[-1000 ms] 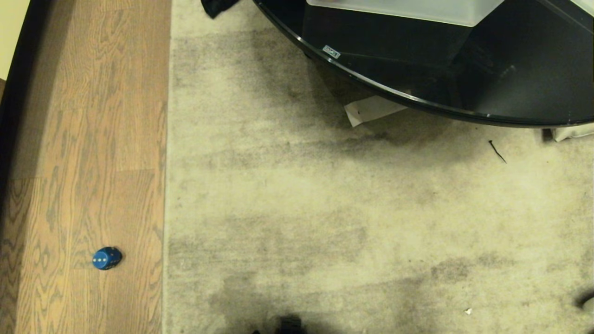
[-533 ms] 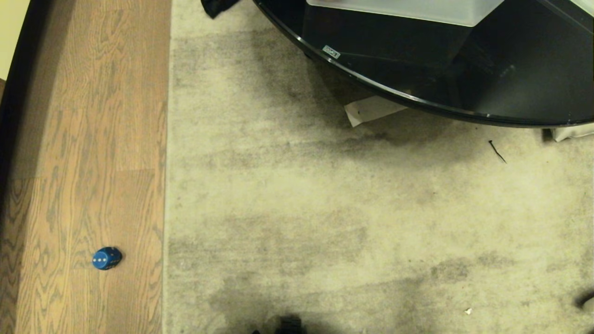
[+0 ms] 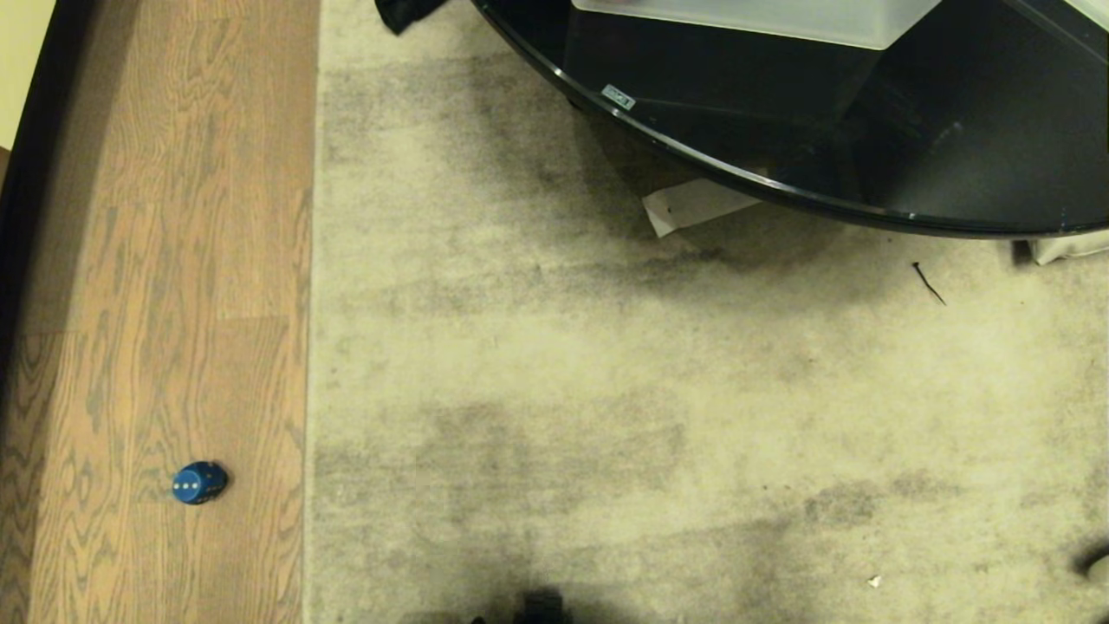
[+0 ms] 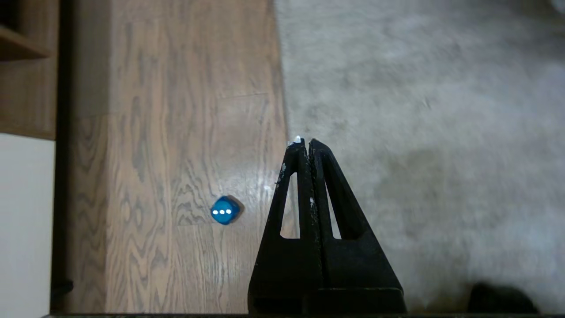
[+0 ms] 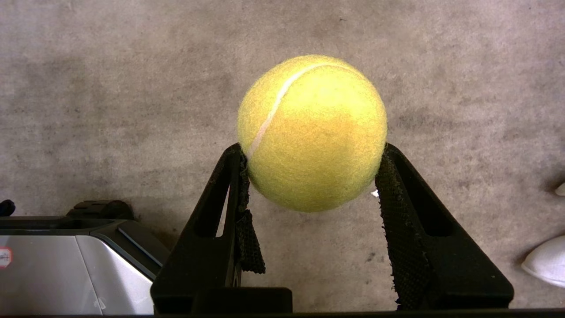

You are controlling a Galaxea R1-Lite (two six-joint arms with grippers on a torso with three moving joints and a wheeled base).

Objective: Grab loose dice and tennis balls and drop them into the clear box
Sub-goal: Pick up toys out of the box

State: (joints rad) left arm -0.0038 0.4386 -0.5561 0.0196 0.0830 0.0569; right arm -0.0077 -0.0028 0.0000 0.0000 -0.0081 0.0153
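A blue die (image 3: 198,482) with three white pips lies on the wooden floor at the left, close to the rug's edge. In the left wrist view the same blue die (image 4: 225,210) sits beside my left gripper (image 4: 305,142), which hangs above the floor-rug seam, shut and empty. My right gripper (image 5: 311,148) is shut on a yellow-green tennis ball (image 5: 311,131), held above the rug. The clear box (image 3: 762,19) stands on the black round table at the top of the head view, only its lower edge showing. Neither arm appears in the head view.
The black glass table (image 3: 866,147) overhangs the grey rug (image 3: 658,416) at the upper right, with a white paper scrap (image 3: 693,204) under its rim. A dark wall base (image 3: 22,217) runs along the far left. My silver base (image 5: 66,269) shows beside the right gripper.
The head view is unchanged; the blue die and the table keep their places.
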